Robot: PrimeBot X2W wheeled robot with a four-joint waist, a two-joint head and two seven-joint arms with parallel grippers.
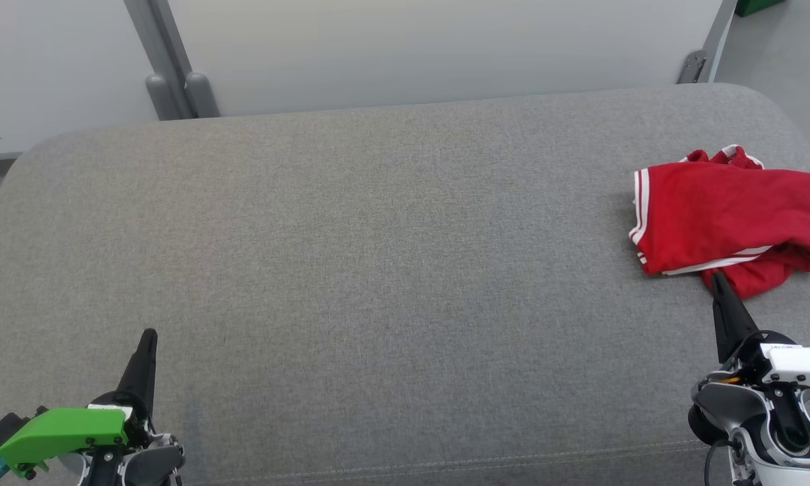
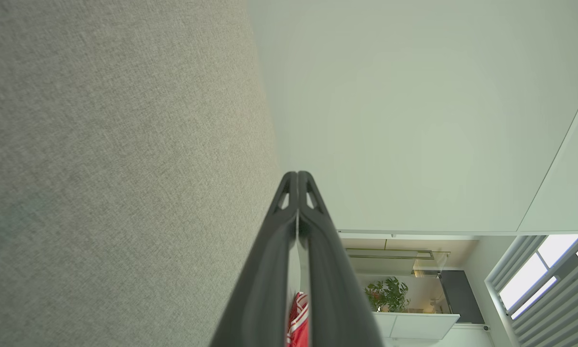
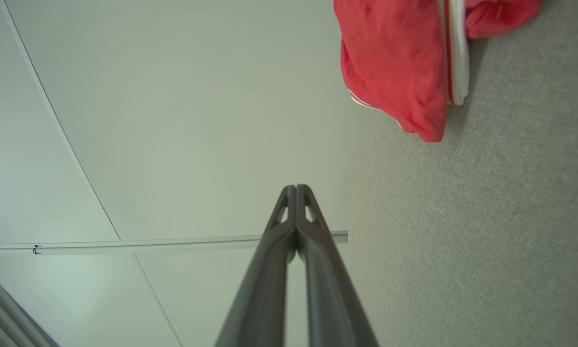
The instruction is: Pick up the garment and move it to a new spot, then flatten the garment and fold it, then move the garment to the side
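The red garment (image 1: 729, 216) is lying crumpled on the grey counter (image 1: 378, 270), its long axis running sideways. The right gripper (image 1: 718, 280), closed and empty, is pointing just short of the garment's near edge. The left gripper (image 1: 148, 337), also closed, is sitting well apart from it.

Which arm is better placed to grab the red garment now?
Right. The right gripper sits shut close to the bunched red garment; the left gripper, also shut, is far across the grey cushion.

Green cover (image 1: 64, 432) behind left claw (image 1: 150, 335), white behind right.
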